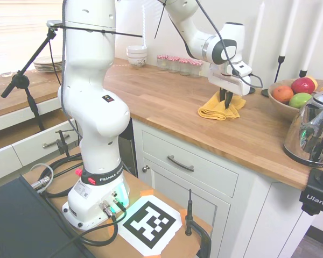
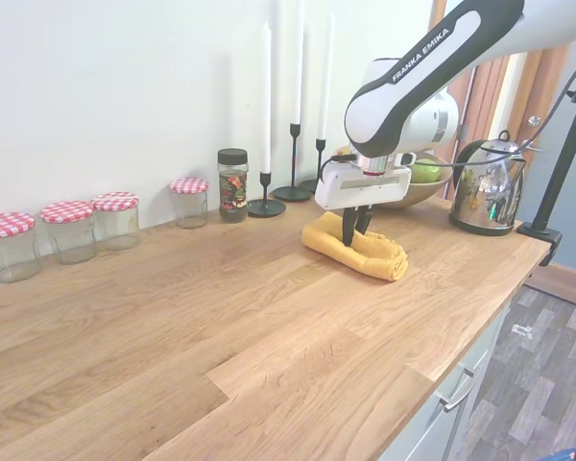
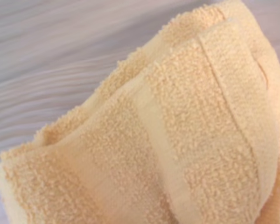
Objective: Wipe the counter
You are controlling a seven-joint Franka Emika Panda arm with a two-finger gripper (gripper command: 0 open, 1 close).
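Terry cloth filled the wrist view: a folded yellow towel (image 2: pixel 357 250) lay on the butcher-block counter (image 2: pixel 221 336), whose planks ran lengthwise along the wall. "FRANKA EMIKA" marked the arm. The jaws (image 2: pixel 356 233) pinched the towel near the kettle (image 2: pixel 483 185).

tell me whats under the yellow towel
Only the wooden counter shows around the folded yellow towel; the patch beneath is covered. The gripper pinches the towel from above.
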